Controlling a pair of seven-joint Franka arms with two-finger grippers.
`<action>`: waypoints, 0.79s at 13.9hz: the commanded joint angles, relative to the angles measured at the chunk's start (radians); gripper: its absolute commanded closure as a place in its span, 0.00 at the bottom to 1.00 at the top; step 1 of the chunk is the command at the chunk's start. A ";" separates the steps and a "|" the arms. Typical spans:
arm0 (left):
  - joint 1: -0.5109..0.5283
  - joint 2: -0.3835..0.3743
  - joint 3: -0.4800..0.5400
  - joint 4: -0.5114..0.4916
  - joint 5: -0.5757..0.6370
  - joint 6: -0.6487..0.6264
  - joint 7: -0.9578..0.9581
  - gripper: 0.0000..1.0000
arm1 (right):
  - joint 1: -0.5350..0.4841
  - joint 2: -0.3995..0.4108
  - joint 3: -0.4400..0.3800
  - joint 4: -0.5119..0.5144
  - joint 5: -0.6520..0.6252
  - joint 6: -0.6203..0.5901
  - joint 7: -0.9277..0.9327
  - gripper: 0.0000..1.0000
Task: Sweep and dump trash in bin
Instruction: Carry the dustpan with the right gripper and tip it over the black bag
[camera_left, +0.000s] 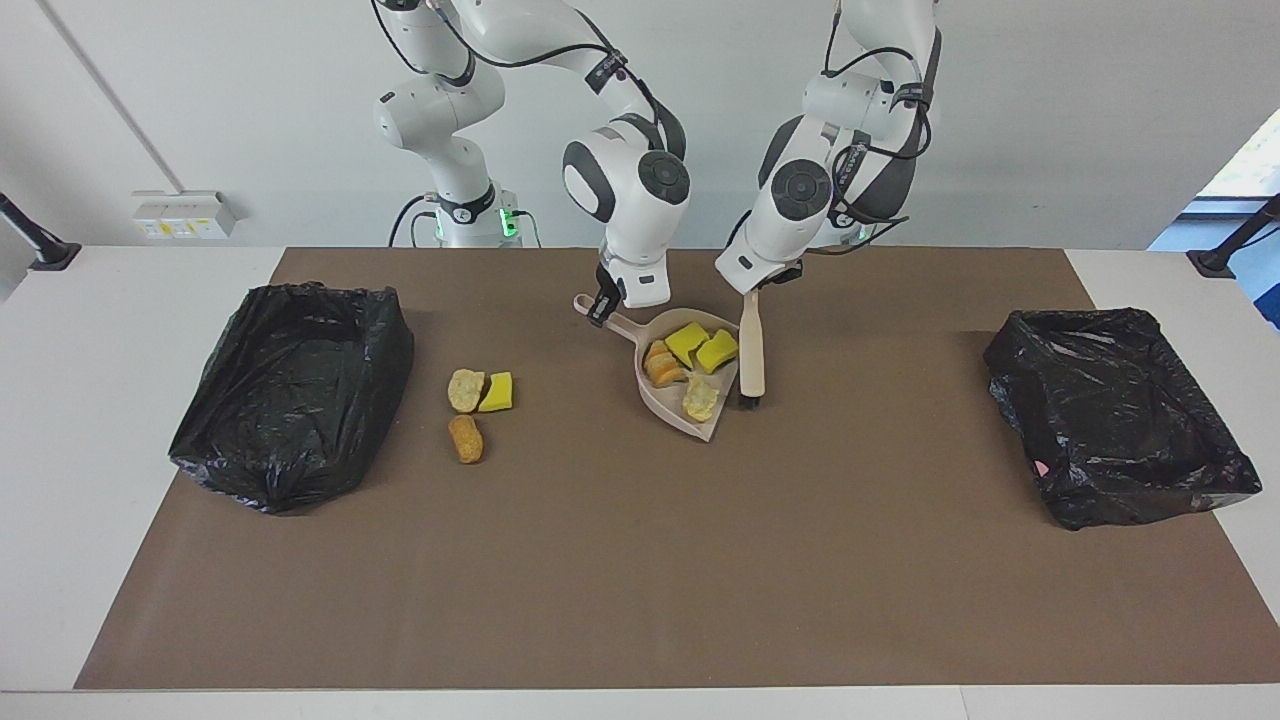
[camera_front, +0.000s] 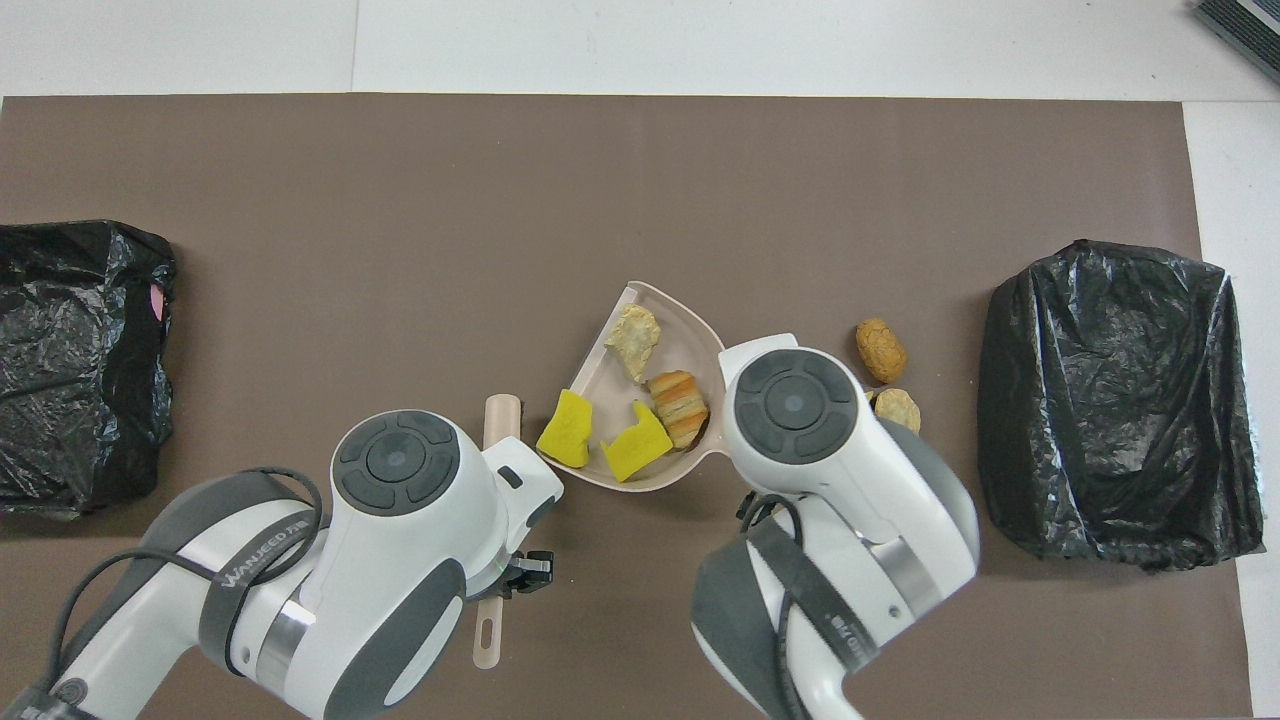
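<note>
My right gripper (camera_left: 601, 308) is shut on the handle of the beige dustpan (camera_left: 672, 412). The pan holds trash: two yellow sponge chunks (camera_left: 688, 340) (camera_front: 566, 443) and two bread-like lumps (camera_left: 700, 396) (camera_front: 680, 405). My left gripper (camera_left: 752, 291) is shut on the handle of the beige brush (camera_left: 750, 345), which hangs beside the pan's mouth with its black bristles down. Three more bits of trash (camera_left: 465, 390) lie on the mat between the pan and the bin (camera_left: 290, 390) at the right arm's end. In the overhead view my right arm hides the yellow one.
A second bag-lined bin (camera_left: 1120, 410) stands at the left arm's end of the brown mat (camera_left: 640, 560). In the overhead view both arms cover the mat's edge nearest the robots.
</note>
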 joint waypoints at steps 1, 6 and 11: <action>-0.029 -0.037 0.008 -0.034 0.046 0.025 -0.086 1.00 | -0.095 -0.044 0.002 0.034 -0.005 -0.051 -0.123 1.00; -0.116 -0.075 -0.004 -0.085 0.047 0.088 -0.221 1.00 | -0.320 -0.063 0.001 0.149 -0.005 -0.149 -0.374 1.00; -0.300 -0.135 -0.006 -0.233 0.036 0.246 -0.376 1.00 | -0.601 -0.060 -0.001 0.177 -0.008 -0.139 -0.679 1.00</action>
